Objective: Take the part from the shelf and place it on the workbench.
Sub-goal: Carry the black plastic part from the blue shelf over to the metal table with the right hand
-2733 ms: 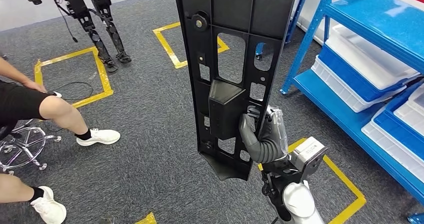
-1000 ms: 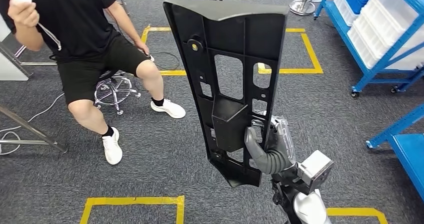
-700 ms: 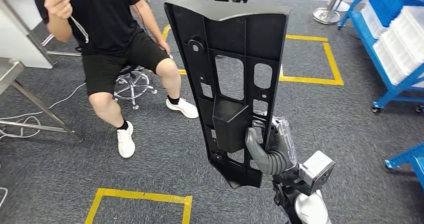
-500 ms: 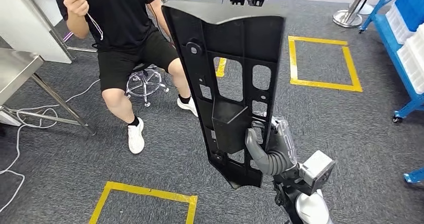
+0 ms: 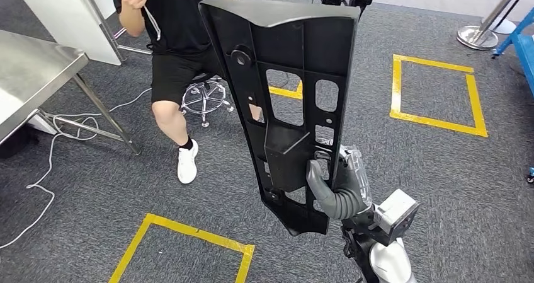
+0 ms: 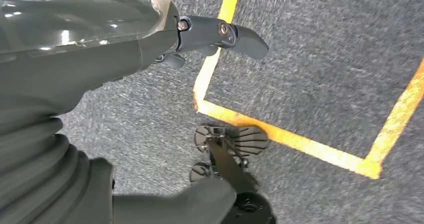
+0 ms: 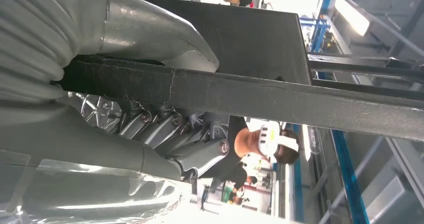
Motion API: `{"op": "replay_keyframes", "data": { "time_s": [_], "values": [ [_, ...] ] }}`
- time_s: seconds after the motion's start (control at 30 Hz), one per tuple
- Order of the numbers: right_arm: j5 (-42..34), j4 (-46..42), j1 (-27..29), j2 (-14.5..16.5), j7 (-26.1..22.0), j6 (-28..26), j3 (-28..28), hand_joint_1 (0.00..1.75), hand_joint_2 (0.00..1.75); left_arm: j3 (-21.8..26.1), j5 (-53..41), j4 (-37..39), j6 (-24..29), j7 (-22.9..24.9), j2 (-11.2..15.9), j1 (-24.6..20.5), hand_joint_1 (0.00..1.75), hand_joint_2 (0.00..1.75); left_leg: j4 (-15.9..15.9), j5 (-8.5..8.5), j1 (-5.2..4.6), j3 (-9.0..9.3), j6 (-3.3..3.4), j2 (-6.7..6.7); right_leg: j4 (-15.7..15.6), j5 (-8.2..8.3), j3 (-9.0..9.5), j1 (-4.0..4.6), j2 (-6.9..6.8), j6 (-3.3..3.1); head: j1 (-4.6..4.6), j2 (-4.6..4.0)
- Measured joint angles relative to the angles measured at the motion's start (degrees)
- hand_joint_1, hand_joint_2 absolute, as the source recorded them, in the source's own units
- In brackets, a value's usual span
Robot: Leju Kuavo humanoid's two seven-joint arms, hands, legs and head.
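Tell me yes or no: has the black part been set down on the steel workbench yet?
No. The right hand holds the black part upright over the carpet, apart from the steel workbench on the left.

The part (image 5: 286,100) is matt black moulded plastic; the worktop (image 5: 28,78) is brushed, faintly shiny metal; the floor (image 5: 113,188) is rough grey carpet.

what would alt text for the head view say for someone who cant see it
The robot's right hand holds a tall black plastic part upright by its right side edge, over grey carpet marked with yellow tape squares. Behind the part a person sits on a stool, and a steel workbench stands at the left.
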Motion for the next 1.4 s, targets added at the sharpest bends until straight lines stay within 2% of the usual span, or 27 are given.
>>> {"op": "replay_keyframes", "data": {
  "time_s": [0.07,0.13,0.2,0.27,0.3,0.33,0.4,0.47,0.53,0.57,0.63,0.7,0.77,0.8,0.83,0.87,0.93,1.0,1.07,1.1,1.13,1.17,1.23,1.27,1.3,1.33,1.4],
  "values": [
    [0.5,-0.1,0.0,0.2,0.0,0.0,-0.1,1.75,1.75,0.0,0.0,0.0,0.2,0.0,0.1,0.0,0.0,1.75,-0.9,0.47,0.04,0.41,0.56,-1.2,-0.1,-0.17,0.32,0.03,-0.49,0.49,-0.02,0.01],
    [0.8,-0.2,0.0,0.4,0.0,0.1,-0.1,1.75,1.75,0.1,-0.1,0.0,0.4,-0.2,0.1,-0.1,0.0,1.75,-2.1,1.23,0.48,1.28,1.21,-2.39,2.4,-1.58,-0.49,0.02,1.61,0.67,0.05,0.01],
    [1.0,-0.3,0.1,0.4,0.0,0.1,-0.3,1.75,1.75,0.1,-0.2,0.0,0.5,-0.3,0.0,-0.3,0.0,1.75,-2.6,1.63,0.79,1.57,1.58,-3.69,9.0,-4.37,-3.63,-0.32,4.35,0.44,0.23,0.01],
    [1.1,-0.2,0.3,0.4,0.1,0.1,-0.5,1.75,1.75,0.1,-0.2,0.0,0.5,-0.4,0.0,-0.3,0.0,1.75,-2.6,1.67,0.84,1.49,1.61,-5.22,14.7,-6.08,-6.68,-0.69,5.12,0.78,0.36,0.01],
    [1.1,-0.2,0.4,0.4,0.1,0.1,-0.6,1.75,1.75,0.1,-0.2,0.0,0.5,-0.5,0.0,-0.2,0.0,1.75,-2.5,1.66,0.88,1.49,1.55,-6.0,14.9,-5.73,-6.95,-0.88,5.2,1.28,0.36,0.02],
    [1.1,-0.2,0.5,0.4,0.1,0.1,-0.6,1.75,1.75,0.1,-0.2,0.0,0.5,-0.5,0.0,-0.2,0.0,1.75,-2.4,1.64,0.96,1.52,1.42,-6.78,12.7,-4.46,-6.08,-1.1,5.34,1.95,0.34,0.02],
    [1.1,-0.2,0.4,0.4,0.1,0.1,-0.6,1.75,1.75,0.1,-0.2,0.0,0.5,-0.5,-0.1,-0.1,0.0,1.75,-1.9,1.4,1.09,1.45,0.84,-8.22,4.9,-1.16,-2.61,-1.68,6.65,3.13,0.4,0.01],
    [1.2,-0.2,0.4,0.4,0.1,0.2,-0.6,1.75,1.75,0.1,-0.3,0.0,0.6,-0.5,-0.1,-0.1,0.0,1.75,-1.4,1.09,1.07,1.06,0.0,-9.31,0.1,0.48,-0.41,-1.89,7.68,2.99,0.46,0.01],
    [1.4,-0.2,0.4,0.6,0.1,0.3,-0.6,1.75,1.75,0.1,-0.5,0.0,0.7,-0.7,-0.1,0.1,0.0,1.75,-1.3,1.12,1.24,0.65,-0.75,-10.03,-0.4,0.68,-0.09,-1.64,7.22,2.05,0.42,0.01],
    [1.4,-0.2,0.3,0.7,0.1,0.3,-0.7,1.75,1.75,0.1,-0.7,0.0,0.8,-0.9,-0.1,0.2,0.0,1.75,-1.3,1.11,1.43,0.51,-1.03,-9.94,-0.4,0.8,-0.05,-1.67,6.86,1.69,0.37,0.01],
    [1.7,-0.2,0.3,0.9,0.1,0.5,-0.7,1.75,1.75,0.3,-0.9,0.0,1.0,-1.9,-0.1,0.3,0.0,1.75,0.8,-0.22,1.57,-0.49,-1.57,-7.6,-0.6,0.93,0.07,-1.84,5.98,0.88,0.15,0.01],
    [2.0,-0.3,0.4,1.0,0.1,0.7,-0.8,1.75,1.75,0.6,-0.9,-0.1,0.9,-3.4,-0.1,0.2,0.0,1.75,7.0,-3.47,1.63,-3.47,-2.0,-4.68,-0.7,0.83,0.14,-1.67,4.94,0.23,-0.12,0.0],
    [2.1,-0.3,0.6,1.0,0.0,0.8,-0.9,1.75,1.75,0.8,-0.8,-0.1,0.4,-5.0,-0.1,0.1,0.0,1.75,13.4,-5.82,1.77,-6.89,-2.28,-3.9,-0.7,0.65,0.16,-1.42,3.7,-0.09,-0.16,0.01],
    [2.2,-0.3,0.7,1.0,0.0,0.9,-0.9,1.75,1.75,1.0,-0.8,-0.1,0.0,-5.8,-0.1,0.2,0.0,1.75,14.3,-5.6,1.79,-7.47,-2.32,-3.75,-0.6,0.56,0.21,-1.35,3.08,-0.18,-0.16,0.01],
    [2.2,-0.3,0.8,1.0,0.0,0.9,-0.9,1.75,1.75,1.2,-0.7,-0.2,-0.5,-6.6,-0.1,0.3,0.0,1.75,13.0,-4.36,1.8,-6.87,-2.28,-3.54,-0.6,0.45,0.3,-1.31,2.49,-0.21,-0.16,0.01],
    [2.2,-0.3,0.8,1.1,0.0,0.9,-0.9,1.75,1.75,1.4,-0.7,-0.2,-1.0,-7.1,-0.1,0.4,0.0,1.75,9.7,-2.51,1.77,-5.23,-2.13,-2.99,-0.6,0.32,0.44,-1.29,1.98,-0.16,-0.17,0.02],
    [2.3,-0.3,0.8,1.1,0.0,0.9,-1.0,1.75,1.75,1.8,-0.7,-0.2,-1.5,-7.7,-0.1,0.4,0.0,1.75,2.4,0.19,1.42,-1.42,-1.66,-0.75,-0.6,-0.03,0.8,-0.99,1.02,0.2,-0.14,0.01],
    [2.3,-0.3,0.8,1.1,0.0,1.0,-1.0,1.75,1.75,2.0,-0.8,-0.2,-1.7,-7.6,-0.1,0.3,0.0,1.75,-0.5,0.56,0.92,-0.04,-1.18,0.14,-0.7,-0.37,1.06,-0.63,0.13,0.74,-0.04,0.01],
    [2.3,-0.4,0.8,1.1,0.0,1.0,-1.0,1.75,1.75,2.0,-1.0,-0.2,-1.8,-7.5,-0.1,0.5,0.0,1.75,-0.8,0.67,0.8,0.05,-0.58,-1.27,-0.9,-0.66,1.39,-0.45,-0.81,1.38,0.01,0.01],
    [2.4,-0.4,0.8,1.1,0.0,1.0,-1.0,1.75,1.75,2.1,-1.0,-0.2,-1.8,-7.5,-0.1,0.6,0.0,1.75,-1.2,0.83,0.88,0.4,-0.23,-1.91,-0.6,-0.99,1.48,-0.48,-0.5,1.66,0.09,0.01],
    [2.4,-0.4,0.8,1.1,0.0,1.0,-1.0,1.75,1.75,2.2,-1.1,-0.2,-1.9,-7.5,-0.1,0.7,0.0,1.75,-1.6,1.07,1.03,0.77,0.13,-2.51,0.6,-1.69,1.14,-0.48,0.51,1.75,0.13,0.01],
    [2.4,-0.5,0.8,1.1,-0.1,1.0,-1.0,1.75,1.75,2.2,-1.1,-0.2,-1.9,-7.5,-0.1,0.7,0.0,1.75,-2.0,1.29,1.2,1.12,0.44,-3.14,3.0,-2.88,0.08,-0.52,1.95,1.65,0.27,0.01],
    [2.4,-0.5,0.9,1.0,-0.1,1.0,-1.0,1.75,1.75,2.3,-1.1,-0.2,-1.9,-7.5,-0.2,0.5,0.0,1.75,-2.1,1.38,1.22,1.2,0.73,-4.5,10.6,-5.82,-3.75,-0.78,4.46,1.15,0.44,0.01],
    [2.4,-0.4,1.1,1.0,-0.1,1.0,-1.0,1.75,1.75,2.3,-1.1,-0.2,-1.9,-7.5,-0.2,0.5,0.0,1.75,-2.0,1.37,1.22,1.19,0.76,-5.28,13.9,-6.77,-5.72,-0.84,4.9,1.16,0.53,0.0],
    [2.4,-0.4,1.2,1.0,-0.1,1.0,-1.0,1.75,1.75,2.3,-1.1,-0.2,-1.9,-7.5,-0.2,0.6,0.0,1.75,-2.0,1.35,1.21,1.19,0.76,-6.08,15.4,-6.82,-6.87,-0.85,5.08,1.42,0.53,0.0],
    [2.4,-0.4,1.3,1.0,-0.1,1.0,-1.1,1.75,1.75,2.3,-1.1,-0.2,-2.0,-7.4,-0.2,0.7,0.0,1.75,-2.0,1.32,1.21,1.23,0.73,-6.89,14.7,-5.92,-6.96,-0.88,5.2,1.9,0.54,0.0],
    [2.4,-0.4,1.2,0.9,-0.1,1.0,-1.1,1.75,1.75,2.3,-1.1,-0.2,-1.9,-7.3,-0.2,0.7,0.0,1.75,-1.9,1.2,1.23,1.29,0.53,-8.45,7.8,-2.29,-4.32,-1.16,6.42,3.02,0.56,0.0]
  ]
}}
